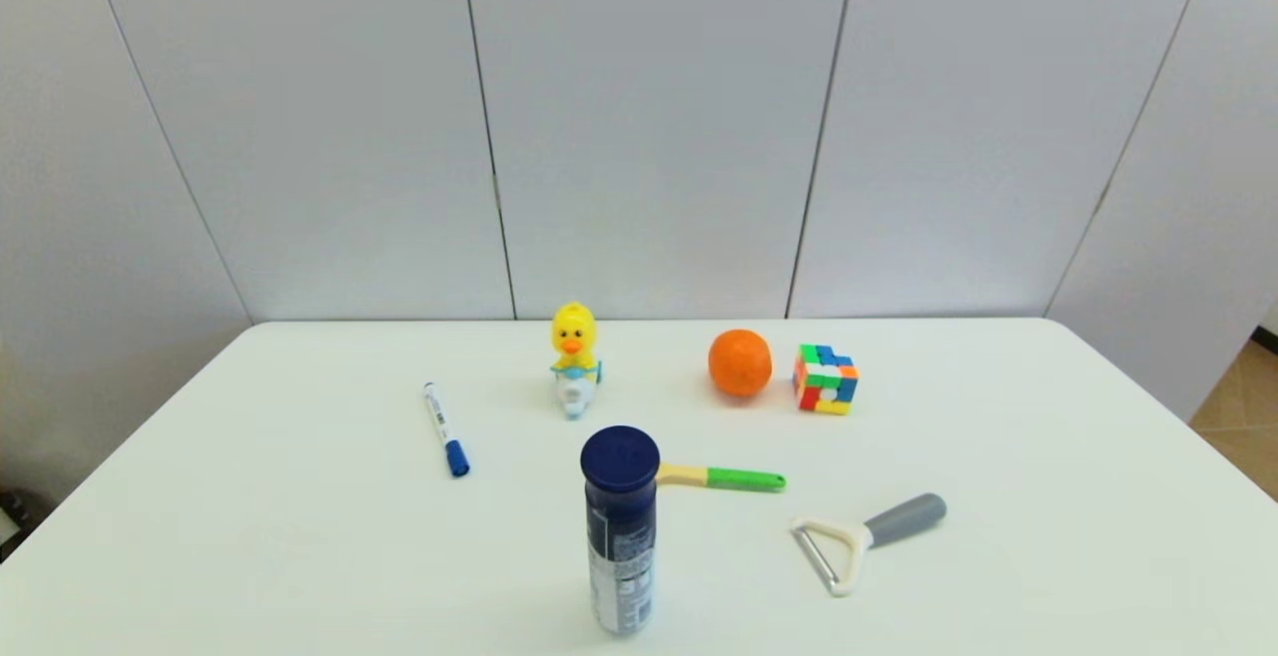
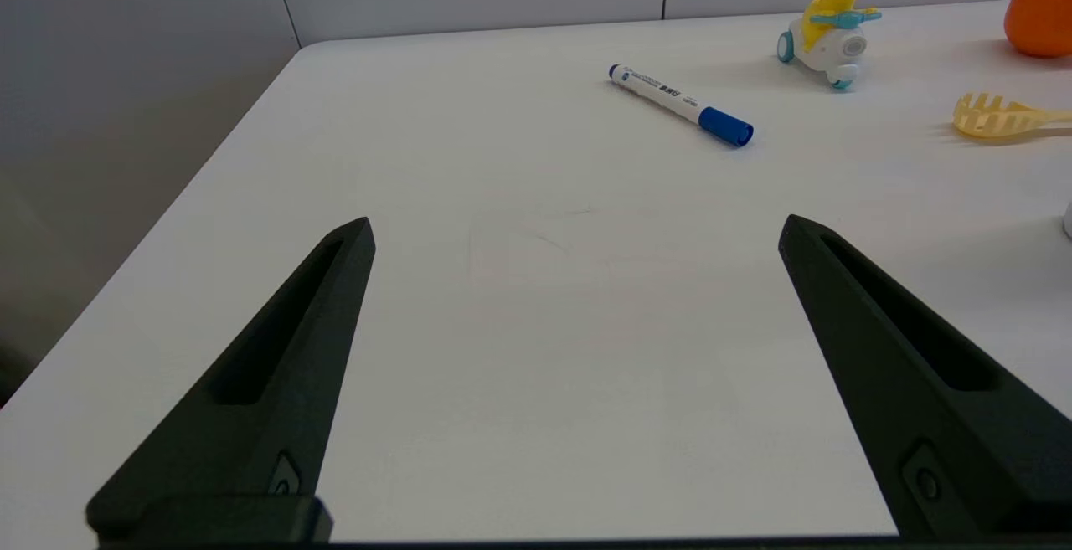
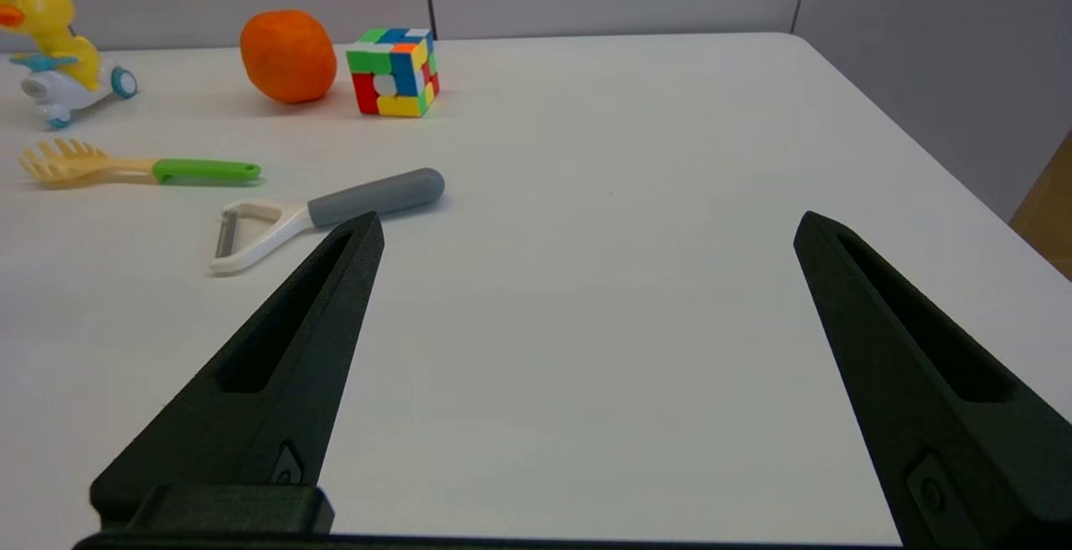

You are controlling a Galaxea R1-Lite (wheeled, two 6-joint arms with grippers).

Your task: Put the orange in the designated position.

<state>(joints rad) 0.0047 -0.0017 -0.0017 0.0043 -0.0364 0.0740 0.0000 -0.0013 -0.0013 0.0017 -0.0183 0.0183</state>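
- You are looking at the orange (image 1: pixel 740 362) sitting on the white counter (image 1: pixel 998 456) toward the far edge, just beside the multicoloured puzzle cube (image 1: pixel 826 378) on its right, the two not touching.
- You are seeing the yellow toy duck (image 1: pixel 573 356) standing further to the orange's left, and a blue-capped marker (image 1: pixel 445 429) lying left of the duck.
- A dark blue can (image 1: pixel 620 526) is standing upright nearer the robot, with a green-handled pasta fork (image 1: pixel 721 477) lying behind it and a grey-handled peeler (image 1: pixel 867 538) lying to its right.
- Your left pincer (image 2: pixel 574 232) is hanging wide apart over bare counter on the left side, holding nothing.
- Your right pincer (image 3: pixel 586 228) is likewise spread wide and holding nothing, over bare counter on the right side, near the peeler.
- Neither arm is showing in the head view.
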